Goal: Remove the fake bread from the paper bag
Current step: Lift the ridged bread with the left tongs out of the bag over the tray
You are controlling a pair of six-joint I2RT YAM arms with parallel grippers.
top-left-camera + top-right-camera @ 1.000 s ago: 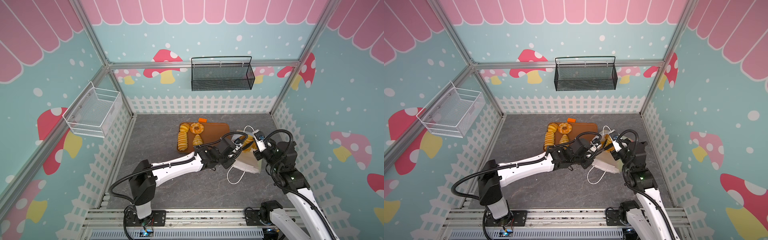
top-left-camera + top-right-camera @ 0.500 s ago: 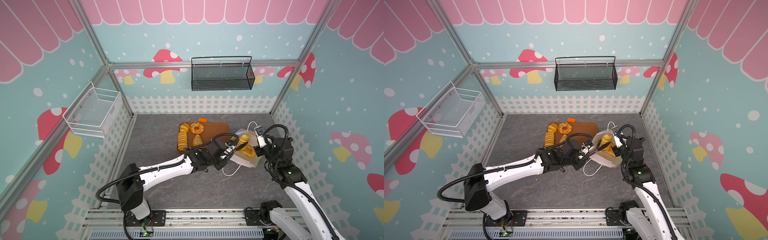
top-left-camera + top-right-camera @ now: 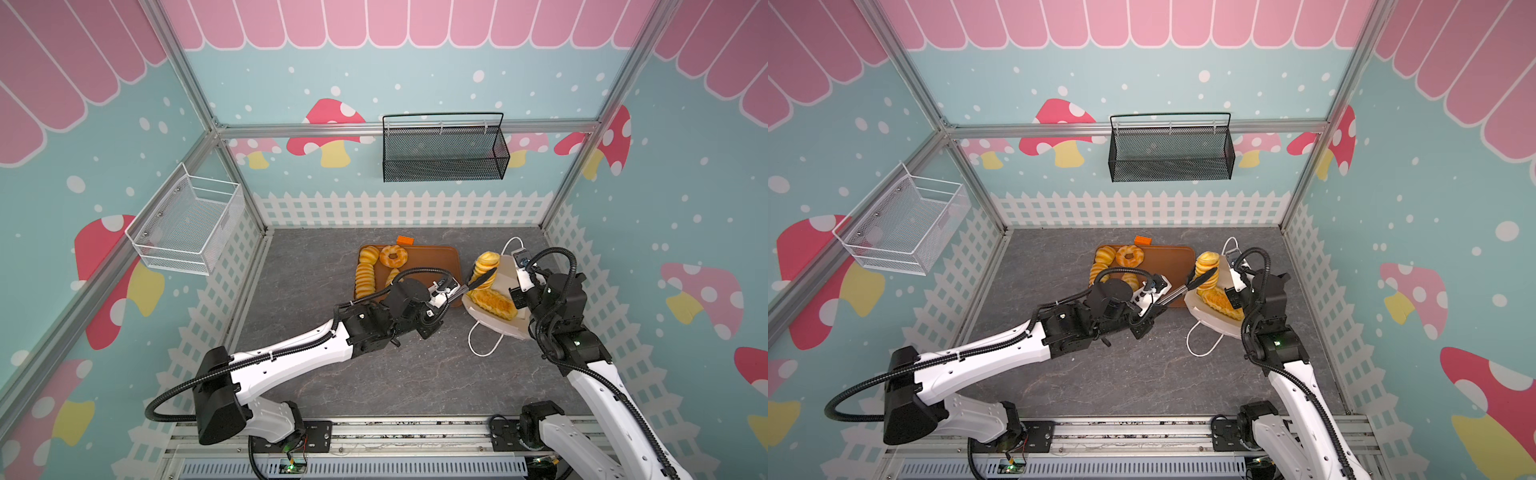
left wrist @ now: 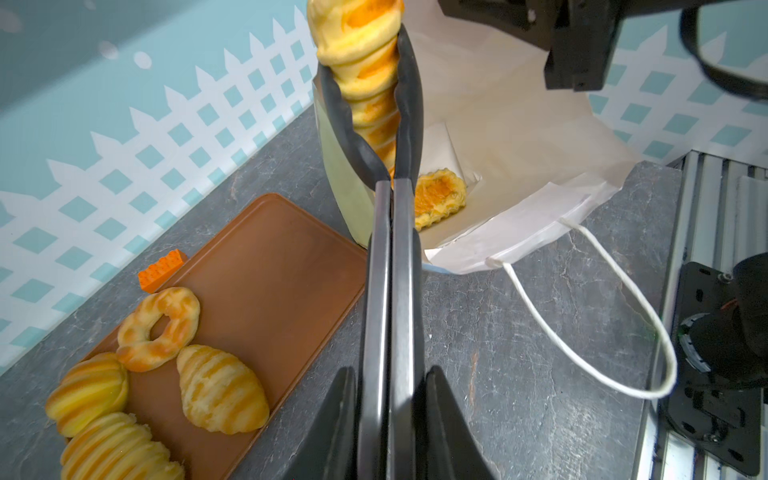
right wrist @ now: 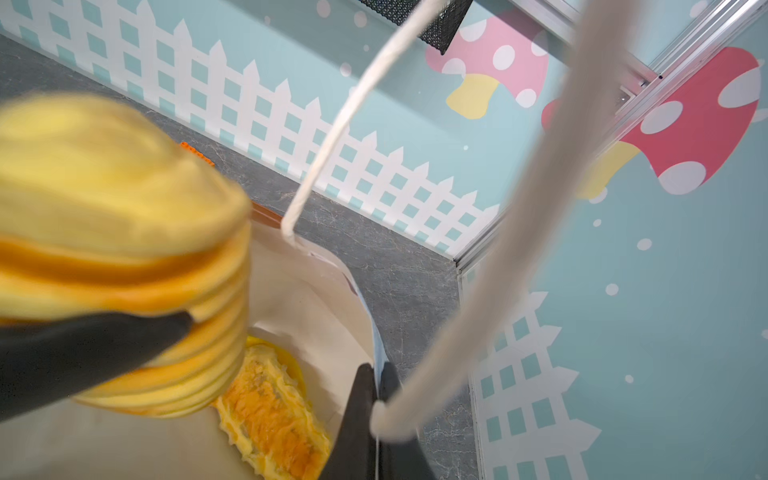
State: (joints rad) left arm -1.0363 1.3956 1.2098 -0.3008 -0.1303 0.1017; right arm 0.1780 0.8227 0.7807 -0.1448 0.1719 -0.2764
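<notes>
**A:** Two grips, both closed. The left gripper [image 4: 363, 54] squeezes the ridged long roll [image 4: 357, 37] upright over the mouth of the paper bag [image 4: 519, 137].

**B:** And the right gripper [image 5: 376, 386]?

**A:** Pinched on the bag's rim, holding it open. A flat crimped pastry [image 4: 440, 199] lies inside.

**B:** Then lift the roll straight clear of the rim before swinging to the orange-brown tray [image 4: 270, 266], beside the croissant [image 4: 220, 395]. It's glossy, so it may slip.

Left fingers [image 3: 482, 280] clamp ridged roll [image 3: 487, 262] above open paper bag [image 3: 506, 274].
</notes>
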